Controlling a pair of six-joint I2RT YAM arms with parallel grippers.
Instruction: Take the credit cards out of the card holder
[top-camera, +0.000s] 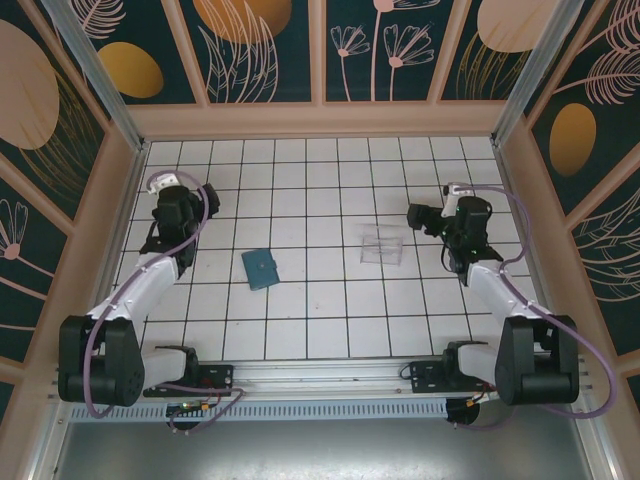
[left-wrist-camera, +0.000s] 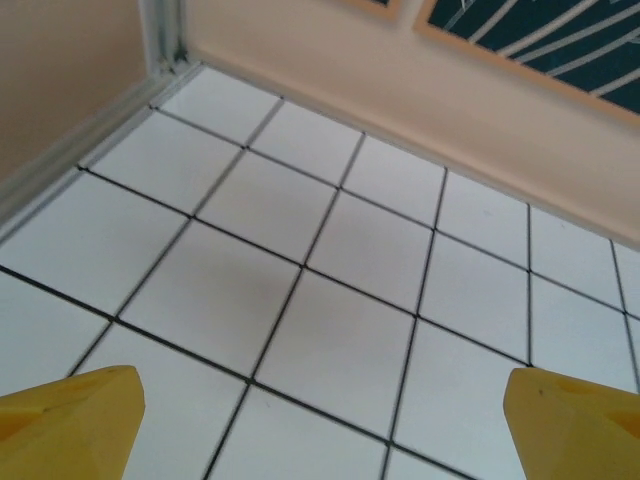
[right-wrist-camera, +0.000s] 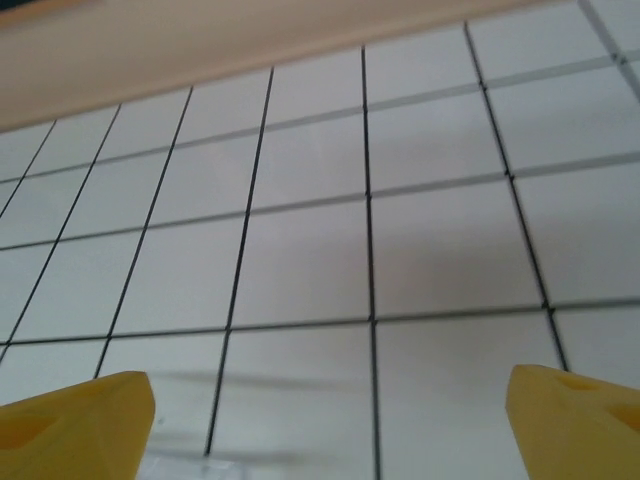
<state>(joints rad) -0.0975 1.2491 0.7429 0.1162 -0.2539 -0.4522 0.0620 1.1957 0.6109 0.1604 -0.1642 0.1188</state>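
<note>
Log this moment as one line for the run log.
left gripper: open, empty | right gripper: open, empty | card holder: lying flat, untouched | clear tray: to its right, apart

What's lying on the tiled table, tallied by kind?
Teal card holder: 1
Clear plastic tray: 1
Total: 2

Both arms extended forward and apart, left gripper (left-wrist-camera: 320, 430) and right gripper (right-wrist-camera: 320, 425) each with jaws wide
</note>
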